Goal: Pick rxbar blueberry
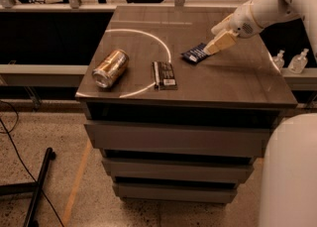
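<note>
So the rxbar blueberry (194, 53) is lying flat on the table top (237, 80), near the middle of it, slightly to the right, just outside the white arc (166, 47) painted on the surface. It's turned at an angle, and its right end sits right under the tip of the gripper (212, 48).

The gripper comes in from the upper right on the white arm (262, 10), slanted down and to the left, so the tip points straight at the bar. From this angle the tip overlaps the bar's right edge. Honestly can't tell if it's touching the wrapper or hanging just above it, but the gripper is spread wide. Nothing looks lifted; the bar is flat on the table.

Working outward from the gripper: the longer black bar (164, 75) with the white label patch is down-left of it, nearer the front edge, lying across the lower end of the arc. Well apart from the gripper, further left, the gold can (110, 68) lies on its side inside the arc, open end facing the front left corner.

Off to the gripper's right, past the table edge, two small clear bottles (290, 61) stand on a lower ledge. The robot's white body (290, 171) fills the bottom right corner.
</note>
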You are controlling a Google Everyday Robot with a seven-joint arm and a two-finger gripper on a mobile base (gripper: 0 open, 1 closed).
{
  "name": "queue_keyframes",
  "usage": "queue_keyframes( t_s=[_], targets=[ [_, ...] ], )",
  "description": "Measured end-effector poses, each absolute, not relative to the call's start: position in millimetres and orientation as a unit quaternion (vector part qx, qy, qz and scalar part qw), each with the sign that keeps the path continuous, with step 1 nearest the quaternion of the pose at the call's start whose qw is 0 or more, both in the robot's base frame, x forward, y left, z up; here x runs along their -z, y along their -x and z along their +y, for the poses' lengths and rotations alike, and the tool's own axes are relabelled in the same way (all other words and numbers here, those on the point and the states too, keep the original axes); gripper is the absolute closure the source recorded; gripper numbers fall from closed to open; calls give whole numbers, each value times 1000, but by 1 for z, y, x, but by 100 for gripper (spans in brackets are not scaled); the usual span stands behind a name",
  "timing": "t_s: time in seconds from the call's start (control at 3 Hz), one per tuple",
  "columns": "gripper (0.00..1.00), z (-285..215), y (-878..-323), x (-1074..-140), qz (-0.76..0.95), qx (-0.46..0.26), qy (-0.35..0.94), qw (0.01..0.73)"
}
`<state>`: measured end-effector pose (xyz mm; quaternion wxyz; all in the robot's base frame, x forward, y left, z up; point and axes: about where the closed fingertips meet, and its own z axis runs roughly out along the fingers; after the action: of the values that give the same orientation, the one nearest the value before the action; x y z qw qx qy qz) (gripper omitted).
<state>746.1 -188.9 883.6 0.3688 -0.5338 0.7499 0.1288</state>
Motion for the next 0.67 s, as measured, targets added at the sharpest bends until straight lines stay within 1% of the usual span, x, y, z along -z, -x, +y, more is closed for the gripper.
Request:
queue_keyframes(
  t_s=[0.33, 0.67],
  targets=[
    [0, -182, -743, -873, 768, -129, 505, 374],
    [0, -170, -740, -863, 782, -137, 482, 372]
  ],
)
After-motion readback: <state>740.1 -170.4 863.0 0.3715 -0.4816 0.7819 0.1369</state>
